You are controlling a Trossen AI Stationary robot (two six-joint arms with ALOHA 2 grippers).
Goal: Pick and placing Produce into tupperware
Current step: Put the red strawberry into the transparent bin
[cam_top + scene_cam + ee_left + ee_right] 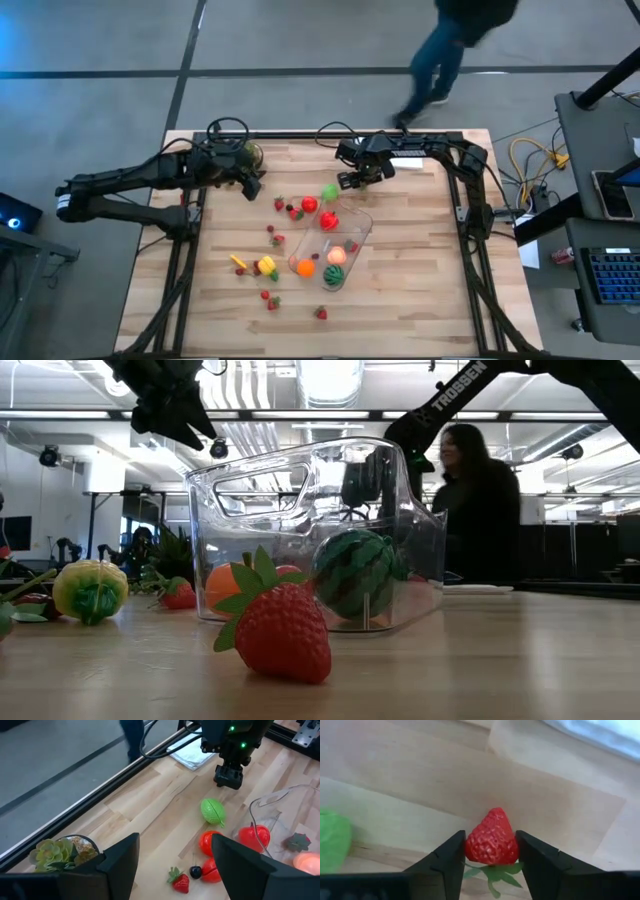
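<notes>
Right gripper pinching a strawberry.
It hangs beyond the tupperware; left gripper, fingers spread, waits far left.

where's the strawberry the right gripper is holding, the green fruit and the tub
strawberry (491,839): right wrist view, middle of its red body, between the fingers.
green fruit (213,811): left wrist view, centre of its ribbed skin.
tub (262,482): low view, bare clear wall near the rim.
</notes>
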